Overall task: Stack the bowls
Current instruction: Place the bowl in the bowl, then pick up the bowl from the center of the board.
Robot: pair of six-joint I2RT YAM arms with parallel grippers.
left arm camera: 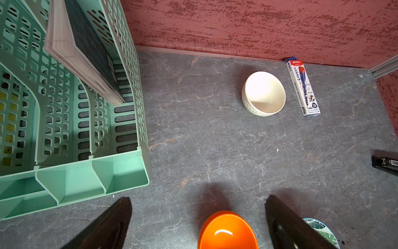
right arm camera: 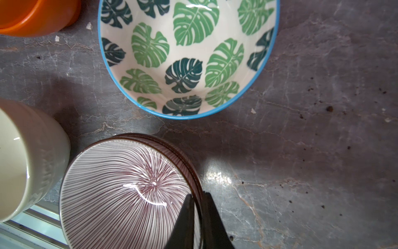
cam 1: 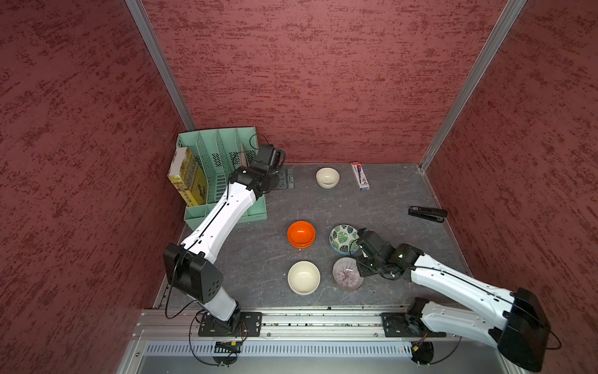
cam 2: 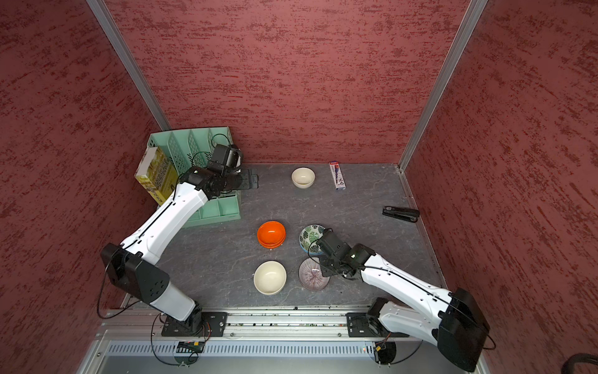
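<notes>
The round purple bowl (right arm camera: pixel 120 194) sits mouth-up on the tabletop (right arm camera: pixel 301 151), its rim pinched by the right claw (right arm camera: pixel 198 196), while the left claw (left arm camera: pixel 198 199) hangs spread wide.

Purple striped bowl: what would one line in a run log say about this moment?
right gripper: shut on purple bowl rim | left gripper: open, empty | far cream bowl: alone, unstacked
</notes>
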